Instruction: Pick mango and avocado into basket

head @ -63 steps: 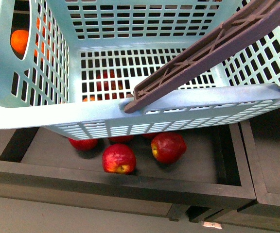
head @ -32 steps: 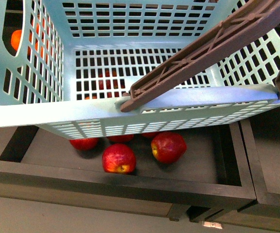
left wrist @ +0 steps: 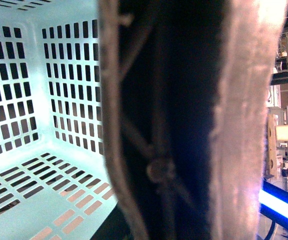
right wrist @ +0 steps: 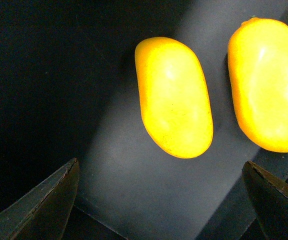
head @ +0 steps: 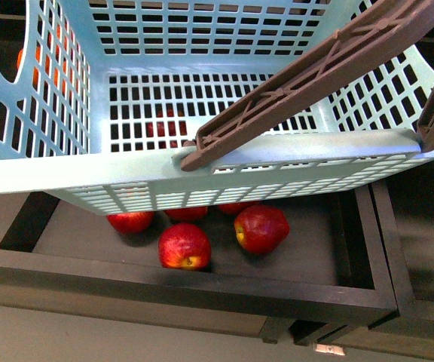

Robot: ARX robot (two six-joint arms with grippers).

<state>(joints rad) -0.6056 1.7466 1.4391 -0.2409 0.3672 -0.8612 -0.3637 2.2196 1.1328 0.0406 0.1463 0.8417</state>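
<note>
So far, the light teal slotted plastic basket (head: pixel 66 177) is empty: no fruit is in it. The right end effector (right wrist: pixel 160 161) is spread wide and holds nothing. The smooth yellow-orange oblong mango (right wrist: pixel 174 97) lies on a dark surface (right wrist: pixel 134 190) just ahead of it, not touched. No avocado shows. The left end effector is gripping the basket's handle.
</note>
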